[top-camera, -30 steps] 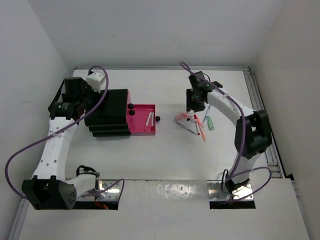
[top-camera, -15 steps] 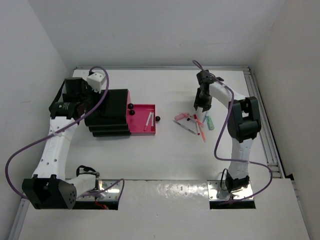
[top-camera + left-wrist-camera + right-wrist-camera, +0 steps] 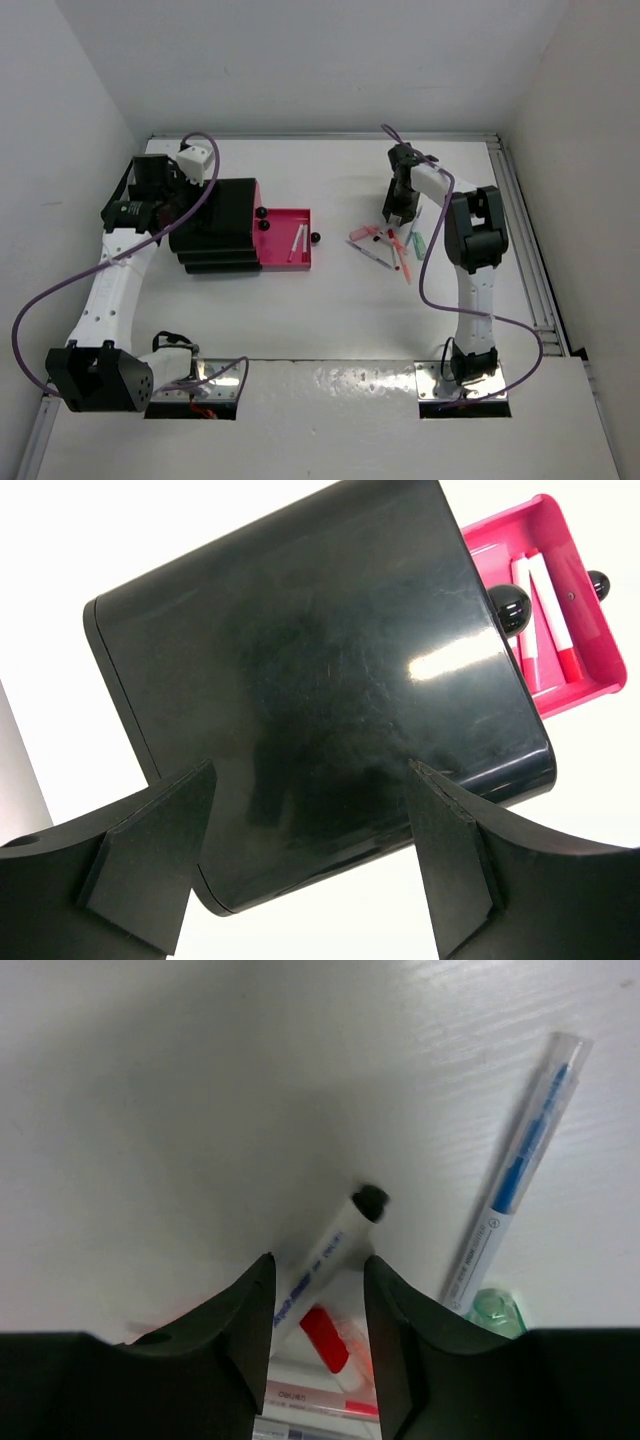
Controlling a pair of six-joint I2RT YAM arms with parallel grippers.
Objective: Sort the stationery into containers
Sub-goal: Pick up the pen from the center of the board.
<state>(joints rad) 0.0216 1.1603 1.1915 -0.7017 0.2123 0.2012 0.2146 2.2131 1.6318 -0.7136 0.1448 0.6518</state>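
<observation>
The black stepped drawer unit (image 3: pixel 215 225) stands at the left, with one pink drawer (image 3: pixel 290 245) pulled out and two white-and-red pens (image 3: pixel 548 615) in it. My left gripper (image 3: pixel 175 210) hangs open and empty over the unit's black top (image 3: pixel 300 680), its fingers (image 3: pixel 160 850) wide apart. A loose pile of pens (image 3: pixel 385 245) lies at the right. My right gripper (image 3: pixel 397 212) is low over the pile's far end. In the right wrist view its jaws (image 3: pixel 318 1260) are open and straddle a white marker with a black cap (image 3: pixel 335 1240), above a red piece (image 3: pixel 325 1338).
A clear pen with blue ink (image 3: pixel 520 1170) and a mint green cap (image 3: pixel 495 1310) lie just right of the right gripper. Round black knobs (image 3: pixel 262 212) stick out of the unit, and one (image 3: pixel 314 237) is on the open drawer's front. White walls enclose the table.
My right arm has folded in closer to the pile. Its gripper shifted a little right, then settled lower over the pens. The left arm barely moved.
</observation>
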